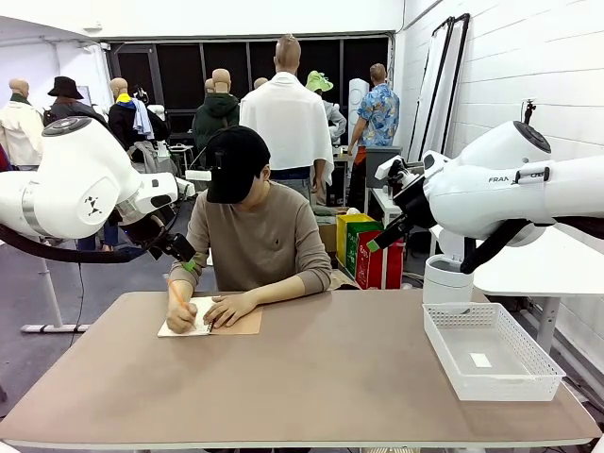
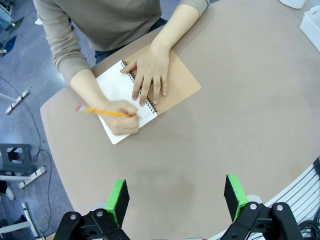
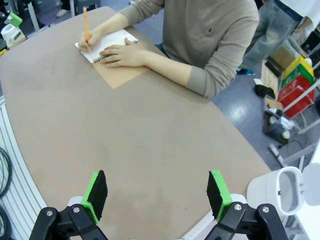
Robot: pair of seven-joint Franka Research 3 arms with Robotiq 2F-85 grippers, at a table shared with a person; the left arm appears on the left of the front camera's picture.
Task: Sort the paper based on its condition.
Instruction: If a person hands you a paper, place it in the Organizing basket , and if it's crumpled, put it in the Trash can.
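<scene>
The paper (image 2: 115, 85), a white page in the open spiral notebook (image 2: 180, 87), lies on the table's (image 2: 225, 130) far left part. Its long side runs from the person toward the robot. A hand (image 2: 122, 122) writes on it with a pencil (image 2: 100, 110). The left gripper (image 2: 175, 187) and right gripper (image 3: 156, 180) gape wide, holding nothing.

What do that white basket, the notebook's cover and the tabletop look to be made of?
The basket looks like white moulded plastic: its walls are a fine, regular mesh. The notebook cover seems plain brown cardboard, matt and flat, spiral-bound. The tabletop is smooth matt beige, probably laminate; its core is hidden.
</scene>
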